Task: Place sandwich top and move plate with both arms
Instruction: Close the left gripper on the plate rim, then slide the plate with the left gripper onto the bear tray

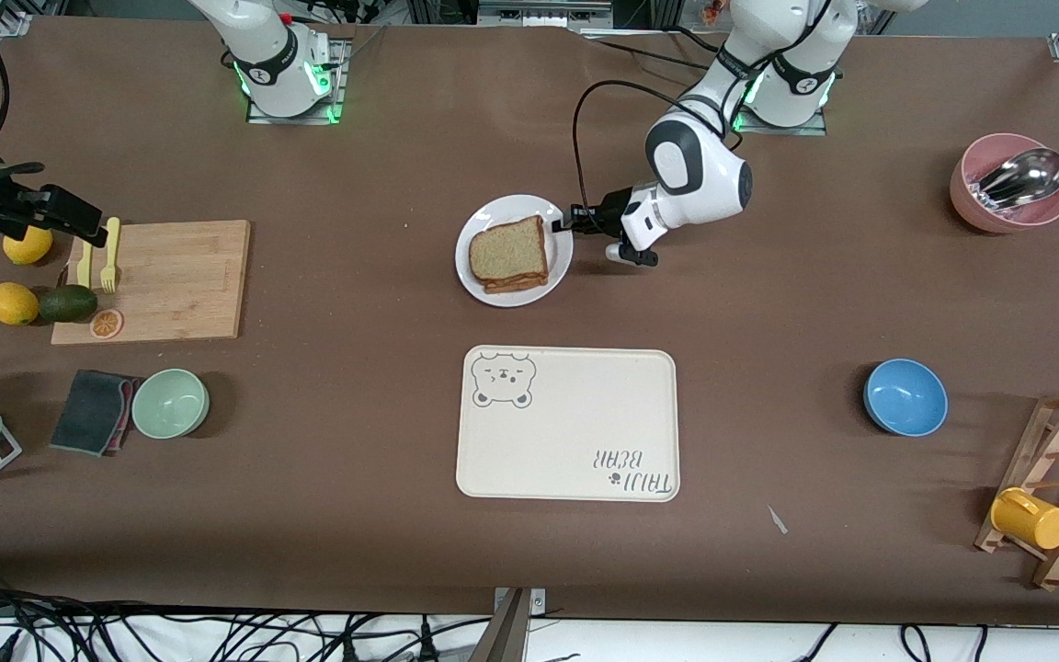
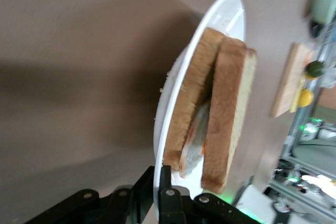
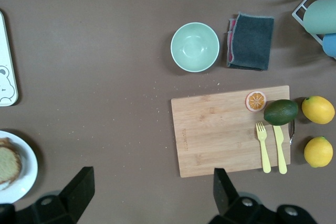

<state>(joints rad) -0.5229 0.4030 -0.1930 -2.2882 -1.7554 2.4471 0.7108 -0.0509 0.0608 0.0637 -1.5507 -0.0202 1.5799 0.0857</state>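
From the front, my left hand [image 1: 574, 221] pinches the rim of the plate [image 1: 483, 273], where the sandwich top [image 1: 508, 250] caps the sandwich; nearer the camera lies the tray [image 1: 575, 414] lettered "TAIJI BEAR". My left wrist view shows the fingers [image 2: 167, 203] clamped on that rim. My right wrist view shows my right hand [image 3: 149, 192] spread wide, empty, over the table beside the cutting board [image 3: 226, 135].

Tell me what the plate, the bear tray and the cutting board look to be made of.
Plate: glossy white, likely ceramic or melamine; its rim shines in the left wrist view.
Bear tray: matte cream, probably plastic or a fibre composite; flat printed drawing, rounded moulded corners.
Cutting board: wood or bamboo; pale grain lines, unvarnished look.
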